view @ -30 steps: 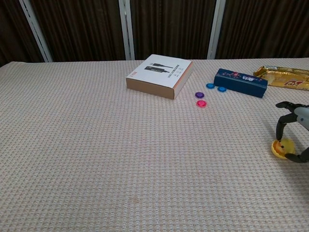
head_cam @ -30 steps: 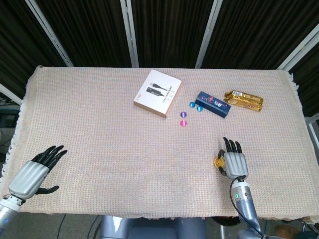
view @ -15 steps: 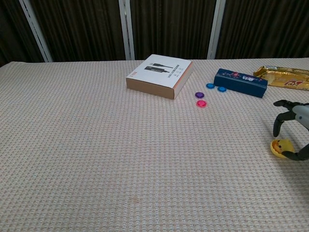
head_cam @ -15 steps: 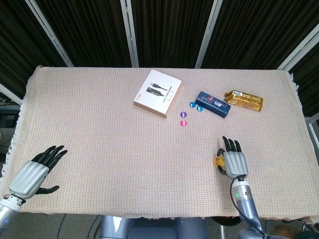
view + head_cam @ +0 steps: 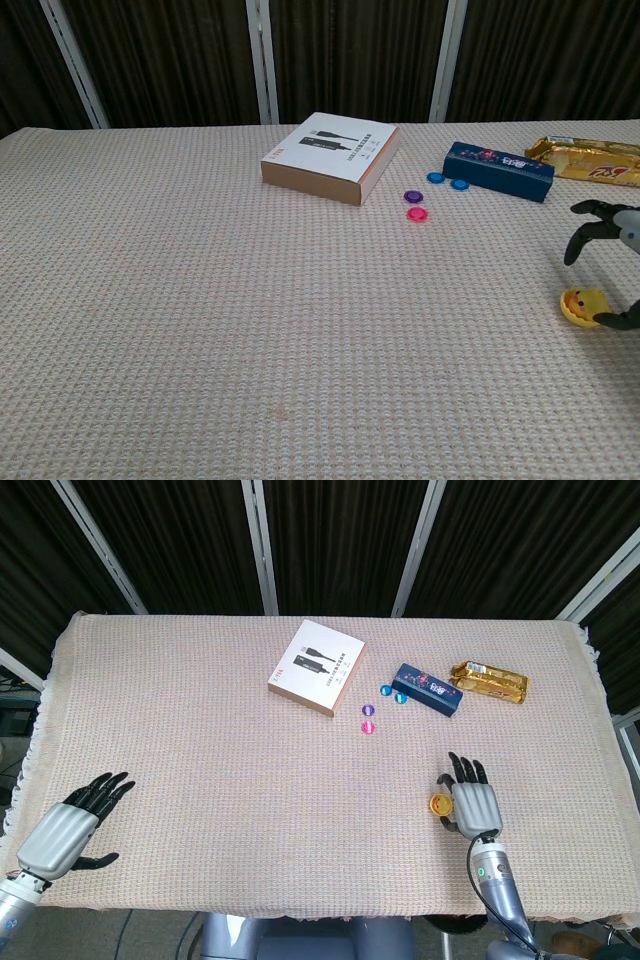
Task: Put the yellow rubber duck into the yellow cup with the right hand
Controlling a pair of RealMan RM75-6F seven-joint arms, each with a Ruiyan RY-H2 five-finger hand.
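A small yellow object (image 5: pixel 438 804) lies on the cloth near the front right; in the chest view this yellow object (image 5: pixel 584 303) shows an orange mark like a duck's beak. I cannot tell the duck from the yellow cup there. My right hand (image 5: pixel 474 803) stands just right of it with fingers spread, holding nothing. At the chest view's right edge the right hand (image 5: pixel 628 228) arches over the object, its thumb close beside it. My left hand (image 5: pixel 70 826) rests open at the front left edge.
A white and tan box (image 5: pixel 316 667) lies at the back centre. A dark blue box (image 5: pixel 427 690) and a gold snack packet (image 5: pixel 488 681) lie to its right. Small blue, purple and pink discs (image 5: pixel 368 718) sit between them. The tablecloth's front edge (image 5: pixel 320 912) runs close by both hands.
My right hand has let go of the yellow object and opened wider beside it. The object has tipped, showing an orange mark. The left hand has not moved.
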